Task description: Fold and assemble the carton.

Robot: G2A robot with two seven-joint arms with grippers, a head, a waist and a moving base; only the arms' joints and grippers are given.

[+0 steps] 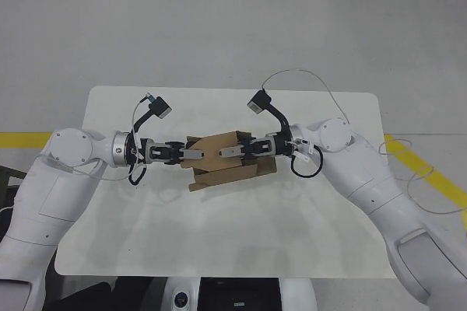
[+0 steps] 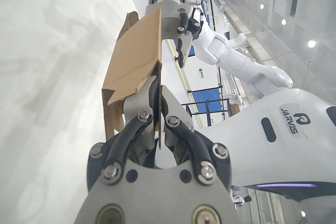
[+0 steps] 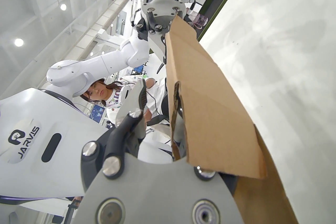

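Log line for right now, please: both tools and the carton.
carton: partly folded, between both tools | left tool: shut on carton edge | right tool: open, at the opposite end

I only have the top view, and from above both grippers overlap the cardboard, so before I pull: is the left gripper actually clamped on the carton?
Observer: Yes. In the left wrist view the left gripper is shut on a thin edge of the carton, with cardboard pinched between its pads.
Operator: And the right one, is it gripping too?
Observer: No. In the right wrist view the right gripper is open. One finger stands clear of the cardboard wall with a gap, and the other is mostly hidden behind that wall.
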